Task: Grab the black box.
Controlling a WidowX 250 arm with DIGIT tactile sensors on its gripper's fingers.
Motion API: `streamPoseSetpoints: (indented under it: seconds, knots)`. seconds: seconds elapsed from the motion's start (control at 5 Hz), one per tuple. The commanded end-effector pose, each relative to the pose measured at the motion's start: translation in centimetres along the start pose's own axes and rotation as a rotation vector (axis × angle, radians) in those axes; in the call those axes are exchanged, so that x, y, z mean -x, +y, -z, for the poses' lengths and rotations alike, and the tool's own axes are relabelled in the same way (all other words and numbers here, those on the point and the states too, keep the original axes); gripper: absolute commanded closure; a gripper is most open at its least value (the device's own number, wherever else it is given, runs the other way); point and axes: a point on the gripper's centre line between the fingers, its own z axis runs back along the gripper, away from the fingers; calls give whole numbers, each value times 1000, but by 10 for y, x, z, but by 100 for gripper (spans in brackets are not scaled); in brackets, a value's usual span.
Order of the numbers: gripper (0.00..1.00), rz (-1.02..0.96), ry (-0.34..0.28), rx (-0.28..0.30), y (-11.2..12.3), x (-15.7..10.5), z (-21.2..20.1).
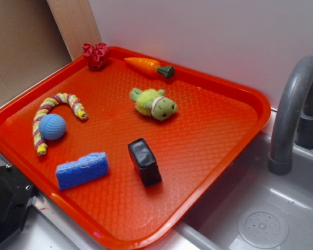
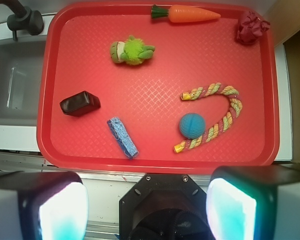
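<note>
The black box [image 1: 144, 161] [image 2: 80, 103] is a small glossy block lying on the red tray [image 1: 208, 140] [image 2: 160, 157], near the edge beside the sink. My gripper [image 2: 147, 207] hangs high above the counter just outside the tray's near rim, well away from the box. Its two pads [image 2: 62, 212] stand far apart with nothing between them. In the exterior view only a black part of the arm [image 1: 5, 203] shows at the lower left.
On the tray lie a blue sponge [image 1: 82, 170] [image 2: 122, 137], a blue ball [image 1: 52, 126] [image 2: 192, 125] inside a curved rope toy [image 1: 55, 107] [image 2: 220, 115], a green plush [image 1: 154, 103] [image 2: 132, 51], a carrot [image 1: 148, 66] [image 2: 187, 13] and a red crumpled thing [image 1: 96, 54] [image 2: 251, 27]. A sink [image 1: 261, 208] [image 2: 12, 80] with a grey faucet [image 1: 295, 114] adjoins.
</note>
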Motion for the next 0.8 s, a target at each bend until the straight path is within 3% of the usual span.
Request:
streamPoseSetpoints:
  seconds: [0.0,0.2,0.6]
  knots:
    - [0,0,0,0,0,0,0]
    - [0,-67,-52,-28,-11,-36,37]
    - [0,7,-54,-9,-73,-53,63]
